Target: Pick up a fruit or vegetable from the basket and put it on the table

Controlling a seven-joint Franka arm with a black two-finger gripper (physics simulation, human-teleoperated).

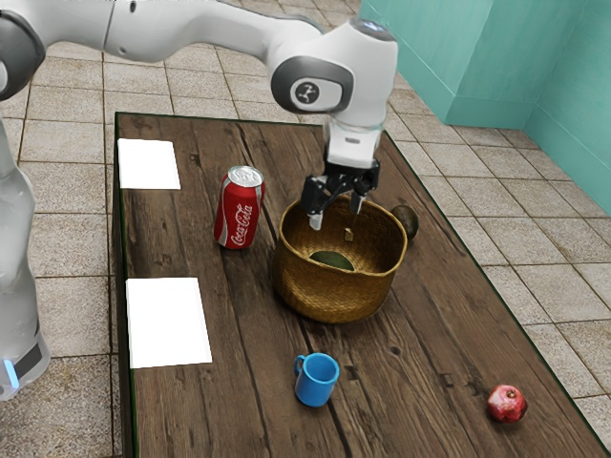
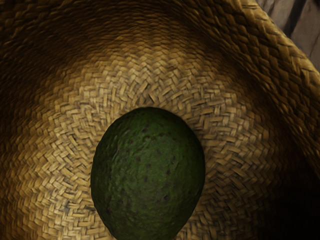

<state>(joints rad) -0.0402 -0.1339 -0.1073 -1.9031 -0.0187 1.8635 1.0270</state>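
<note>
Exterior view: the pincer is being held wide over the basket, the avocado being flanked by open weave.

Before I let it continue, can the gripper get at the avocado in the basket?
Probably yes: the open gripper hangs over the avocado, and nothing covers it; only the basket wall might limit sideways room.

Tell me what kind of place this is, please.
Probably a simulated room set up for robot practice: a robot arm reaches over a plank table, with floor tiles and plain teal walls beyond.
</note>
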